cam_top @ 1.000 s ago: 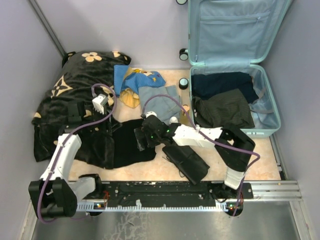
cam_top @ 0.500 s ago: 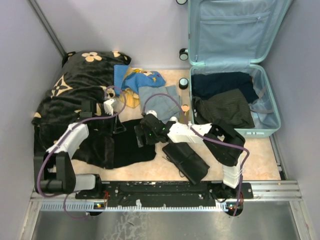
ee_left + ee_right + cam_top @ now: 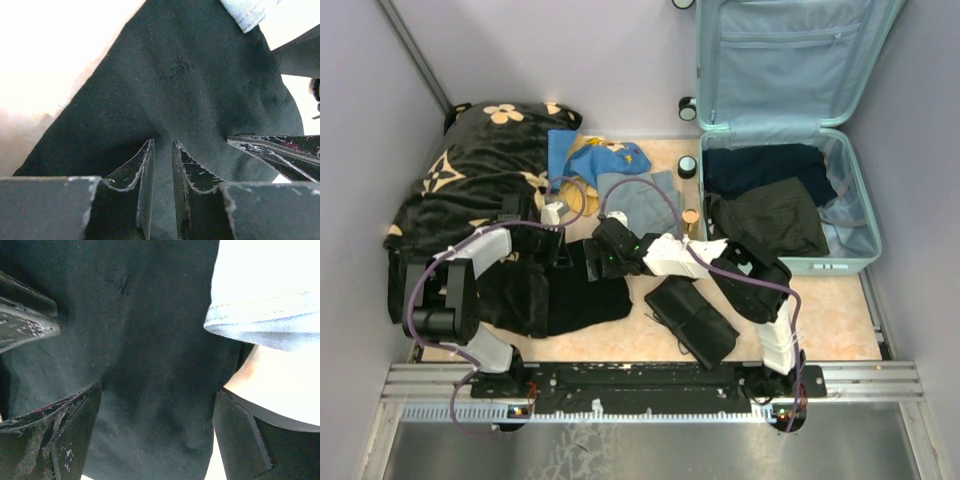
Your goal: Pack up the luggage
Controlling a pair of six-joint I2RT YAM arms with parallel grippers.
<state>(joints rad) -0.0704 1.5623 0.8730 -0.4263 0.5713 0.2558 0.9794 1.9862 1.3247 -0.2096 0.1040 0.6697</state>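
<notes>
the soft black fabric garment (image 3: pixel 575 295) looks light and limp, best taken by a fold: left gripper (image 3: pixel 163 150) holds none yet, right gripper (image 3: pixel 157 392) gapes wide above.

luggage (image 3: pixel 790 70) lid cropped by top edge

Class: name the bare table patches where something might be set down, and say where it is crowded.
Bare: table between the black pouch and the luggage; near strip before the black garment. Crowded: centre-left, under clothes and blanket.

Pale lilac walls (image 3: pixel 570 60), beige table (image 3: pixel 840 310), even light.
</notes>
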